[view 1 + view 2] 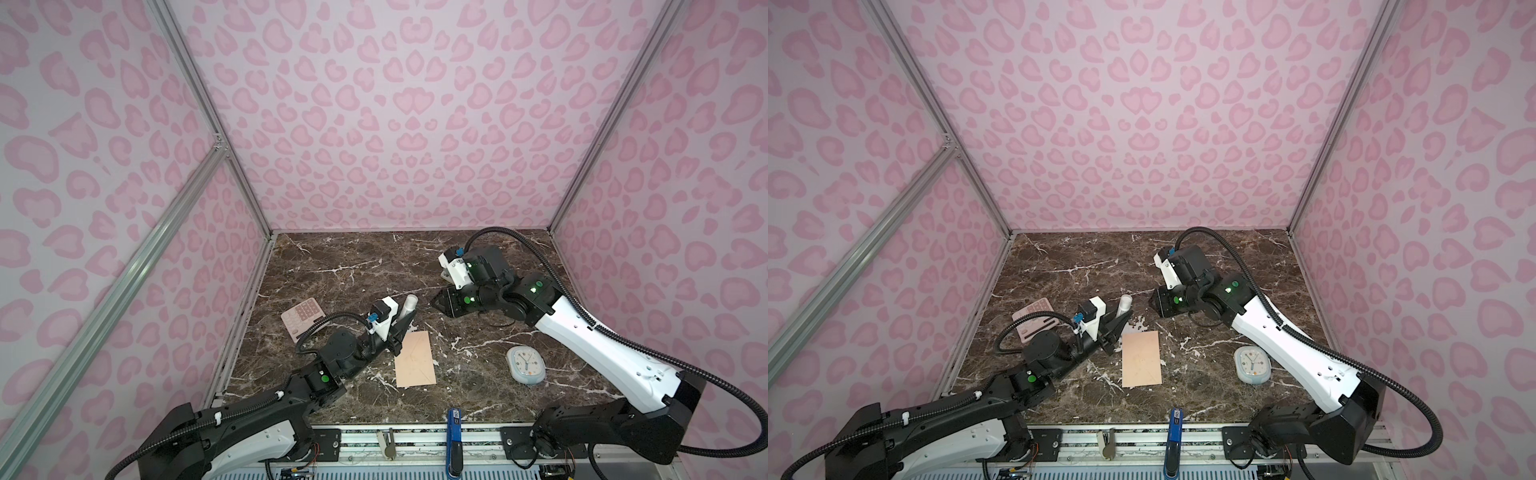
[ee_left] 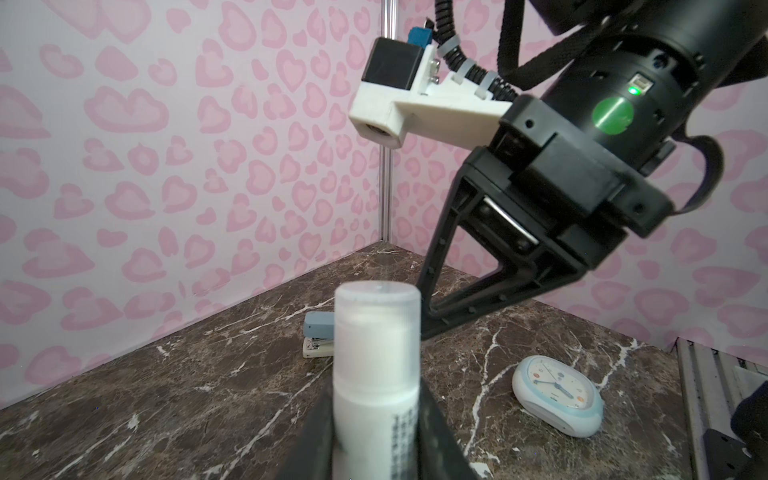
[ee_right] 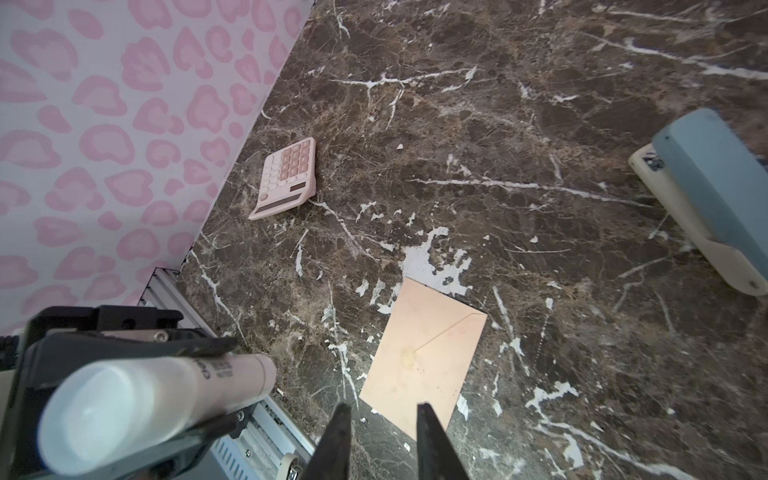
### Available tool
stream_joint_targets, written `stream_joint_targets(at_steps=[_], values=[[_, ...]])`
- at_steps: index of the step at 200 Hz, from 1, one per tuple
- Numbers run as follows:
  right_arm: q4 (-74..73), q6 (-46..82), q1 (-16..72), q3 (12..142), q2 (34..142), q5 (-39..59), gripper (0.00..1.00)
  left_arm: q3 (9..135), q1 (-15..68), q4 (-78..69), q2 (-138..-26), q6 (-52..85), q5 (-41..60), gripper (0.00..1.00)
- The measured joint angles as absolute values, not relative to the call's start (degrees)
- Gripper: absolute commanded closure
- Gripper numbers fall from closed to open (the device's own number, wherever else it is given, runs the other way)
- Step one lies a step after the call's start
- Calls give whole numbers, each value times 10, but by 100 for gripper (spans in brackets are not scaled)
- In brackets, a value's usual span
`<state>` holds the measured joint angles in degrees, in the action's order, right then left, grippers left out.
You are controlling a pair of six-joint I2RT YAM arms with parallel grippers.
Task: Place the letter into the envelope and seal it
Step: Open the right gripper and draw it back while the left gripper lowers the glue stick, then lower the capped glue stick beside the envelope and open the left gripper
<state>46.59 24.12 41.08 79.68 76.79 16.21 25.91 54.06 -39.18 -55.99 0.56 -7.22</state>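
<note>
The peach-orange envelope (image 1: pixel 414 359) (image 1: pixel 1141 359) (image 3: pixel 424 357) lies flat on the marble table (image 1: pixel 332 266), its triangular flap folded down. The letter is hidden in every view. My left gripper (image 1: pixel 405 321) (image 1: pixel 1121 318) (image 2: pixel 376 440) is shut on a white glue stick (image 1: pixel 408 306) (image 1: pixel 1124 305) (image 2: pixel 374 374) (image 3: pixel 158 407), just beyond the envelope's far left corner, cap pointing away. My right gripper (image 1: pixel 436 301) (image 1: pixel 1152 301) (image 3: pixel 382 409) hovers above the table beyond the envelope, right of the glue stick, jaws open and empty.
A pink calculator (image 1: pixel 302 318) (image 1: pixel 1034 318) (image 3: pixel 286 178) lies at the left behind the left arm. A pale blue clock (image 1: pixel 525 365) (image 1: pixel 1252 365) (image 2: pixel 557 395) sits right of the envelope. A grey-blue stapler (image 2: pixel 318 334) (image 3: pixel 715 195) rests farther back.
</note>
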Motion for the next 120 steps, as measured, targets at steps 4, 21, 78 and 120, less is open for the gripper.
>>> stream_joint_targets(at_steps=[4, 21, 78, 120], values=[[466, 240, 410, 794, 767, 160, 70, 263, 540, -383, -560, 7, -78, 96], [461, 237, 407, 776, 759, 149, 70, 277, 539, -353, -560, 16, -100, 96], [359, 216, 397, 649, 689, 126, 69, 273, 532, -246, -536, 63, -170, 96], [262, 197, 397, 551, 645, 113, 67, 246, 523, -184, -507, 107, -202, 96]])
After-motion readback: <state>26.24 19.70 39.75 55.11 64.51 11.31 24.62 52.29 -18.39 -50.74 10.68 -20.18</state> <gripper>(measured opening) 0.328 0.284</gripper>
